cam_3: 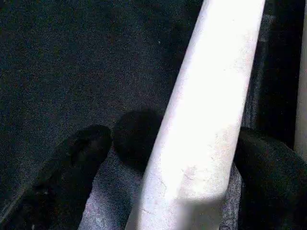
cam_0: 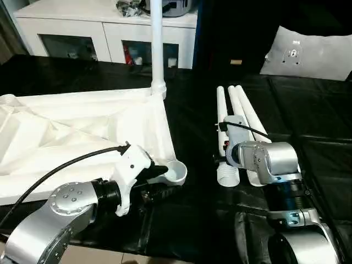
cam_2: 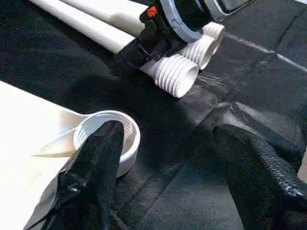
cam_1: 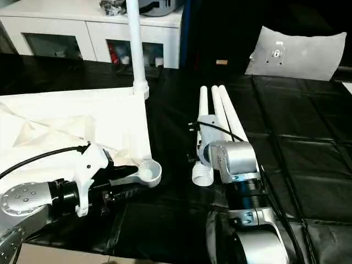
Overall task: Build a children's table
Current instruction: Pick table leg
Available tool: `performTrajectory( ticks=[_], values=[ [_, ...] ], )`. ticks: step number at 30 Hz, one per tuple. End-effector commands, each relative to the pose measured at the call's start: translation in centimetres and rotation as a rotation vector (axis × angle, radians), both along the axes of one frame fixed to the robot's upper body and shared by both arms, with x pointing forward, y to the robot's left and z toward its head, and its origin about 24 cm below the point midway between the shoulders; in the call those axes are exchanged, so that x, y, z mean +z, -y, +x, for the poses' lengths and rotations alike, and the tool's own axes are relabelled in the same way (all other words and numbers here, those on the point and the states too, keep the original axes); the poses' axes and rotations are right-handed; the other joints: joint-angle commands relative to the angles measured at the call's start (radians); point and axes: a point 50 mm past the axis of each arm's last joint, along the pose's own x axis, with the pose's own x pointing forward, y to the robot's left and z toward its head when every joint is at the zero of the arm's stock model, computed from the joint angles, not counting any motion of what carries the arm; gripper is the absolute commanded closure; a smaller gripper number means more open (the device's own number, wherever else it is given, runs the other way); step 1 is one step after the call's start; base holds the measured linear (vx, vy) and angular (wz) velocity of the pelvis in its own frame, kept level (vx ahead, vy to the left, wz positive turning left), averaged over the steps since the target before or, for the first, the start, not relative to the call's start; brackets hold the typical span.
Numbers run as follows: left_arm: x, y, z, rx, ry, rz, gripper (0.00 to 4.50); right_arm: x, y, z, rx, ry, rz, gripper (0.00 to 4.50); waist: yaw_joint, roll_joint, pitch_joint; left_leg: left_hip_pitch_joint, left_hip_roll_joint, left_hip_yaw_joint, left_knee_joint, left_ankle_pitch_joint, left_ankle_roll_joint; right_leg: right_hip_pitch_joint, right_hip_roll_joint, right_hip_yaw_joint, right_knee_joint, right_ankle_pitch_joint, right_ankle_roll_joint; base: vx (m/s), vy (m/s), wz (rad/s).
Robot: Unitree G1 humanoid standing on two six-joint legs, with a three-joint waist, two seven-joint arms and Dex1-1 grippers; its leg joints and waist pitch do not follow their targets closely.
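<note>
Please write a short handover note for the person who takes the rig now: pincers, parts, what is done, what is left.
Left pincer: open, one finger over the near corner socket of the tabletop, holding nothing.
Right pincer: open, its fingers on either side of a loose leg, not closed on it.
Tabletop lies underside up on the black mat.
Done: one leg stands upright in the far corner socket.
Three loose legs lie side by side on the mat, to the tabletop's right.
Left: grip each loose leg and fit it into a socket.
</note>
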Motion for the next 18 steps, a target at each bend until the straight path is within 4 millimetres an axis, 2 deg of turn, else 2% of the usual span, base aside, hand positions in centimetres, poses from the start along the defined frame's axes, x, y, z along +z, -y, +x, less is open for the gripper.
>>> performTrajectory(
  ticks=[1, 3, 4, 5, 6, 10, 11, 15, 16, 17, 18],
  values=[
    [0.21, 0.32, -0.29, -0.017, 0.01, 0.014, 0.84, -0.39, -0.06, -0.35, 0.009, -0.042, 0.024, 0.35, 0.001, 0.0, -0.056, -0.003, 0.034, -0.01, -0.066, -0.104, -0.036, 0.055, -0.063, 0.056, -0.071, -0.268, -0.105, 0.0, 0.0, 0.0],
    [0.22, 0.35, -0.26, -0.018, 0.012, 0.018, 0.8, -0.47, -0.11, -0.46, 0.016, -0.051, 0.036, 0.38, 0.001, 0.001, -0.056, -0.004, 0.034, -0.01, -0.066, -0.102, -0.035, 0.055, -0.063, 0.055, -0.071, -0.263, -0.106, 0.0, 0.0, 0.0],
    [0.24, 0.36, -0.24, -0.018, 0.014, 0.02, 0.69, -0.5, -0.15, -0.55, 0.021, -0.056, 0.043, 0.55, 0.001, 0.001, -0.057, -0.004, 0.034, -0.01, -0.066, -0.102, -0.035, 0.055, -0.063, 0.055, -0.07, -0.261, -0.106, 0.0, 0.0, 0.0],
    [0.23, 0.38, -0.22, -0.018, 0.015, 0.019, 0.54, -0.52, -0.18, -0.62, 0.024, -0.057, 0.049, 0.68, 0.0, -0.005, -0.056, -0.004, 0.035, -0.009, -0.066, -0.106, -0.034, 0.055, -0.063, 0.055, -0.072, -0.267, -0.105, 0.0, 0.0, 0.0],
    [0.23, 0.37, -0.19, -0.018, 0.016, 0.024, 0.4, -0.49, -0.23, -0.69, 0.03, -0.057, 0.054, 0.79, 0.002, -0.002, -0.056, -0.004, 0.034, -0.01, -0.066, -0.104, -0.034, 0.055, -0.064, 0.055, -0.071, -0.271, -0.105, 0.0, 0.0, 0.0],
    [0.29, 0.42, -0.1, -0.018, 0.02, 0.023, 0.23, -0.4, -0.35, -0.81, 0.038, -0.061, 0.078, 1.0, 0.002, -0.002, -0.056, -0.003, 0.035, -0.01, -0.066, -0.103, -0.035, 0.054, -0.064, 0.056, -0.073, -0.277, -0.101, 0.0, 0.0, 0.0],
    [0.28, 0.47, -0.04, -0.02, 0.02, 0.025, 0.02, -0.43, -0.28, -0.8, 0.041, -0.06, 0.078, 1.2, 0.002, -0.007, -0.056, -0.004, 0.035, -0.01, -0.066, -0.101, -0.035, 0.055, -0.064, 0.055, -0.072, -0.278, -0.102, 0.0, 0.0, 0.0],
    [0.21, 0.37, 0.07, -0.011, 0.024, 0.035, 0.0, -0.51, -0.27, -0.73, 0.031, -0.056, 0.088, 1.46, 0.003, -0.004, -0.056, -0.003, 0.035, -0.011, -0.066, -0.105, -0.038, 0.054, -0.064, 0.055, -0.073, -0.285, -0.1, 0.0, 0.0, 0.0],
    [0.19, 0.34, 0.12, -0.007, 0.025, 0.036, 0.0, -0.51, -0.27, -0.66, 0.023, -0.053, 0.096, 1.56, 0.003, 0.0, -0.057, -0.003, 0.035, -0.011, -0.066, -0.105, -0.04, 0.054, -0.065, 0.055, -0.072, -0.283, -0.101, 0.0, 0.0, 0.0],
    [0.16, 0.24, 0.22, 0.004, 0.03, 0.044, 0.0, -0.45, -0.34, -0.56, 0.015, -0.05, 0.116, 1.64, 0.004, 0.007, -0.058, -0.002, 0.034, -0.012, -0.065, -0.101, -0.042, 0.054, -0.065, 0.055, -0.07, -0.27, -0.105, 0.0, 0.0, 0.0],
    [0.12, 0.21, 0.24, 0.007, 0.033, 0.05, 0.0, -0.44, -0.36, -0.52, 0.007, -0.047, 0.126, 1.72, 0.002, 0.004, -0.058, -0.003, 0.034, -0.011, -0.065, -0.104, -0.043, 0.054, -0.063, 0.055, -0.071, -0.261, -0.107, 0.0, 0.0, 0.0]
  ],
)
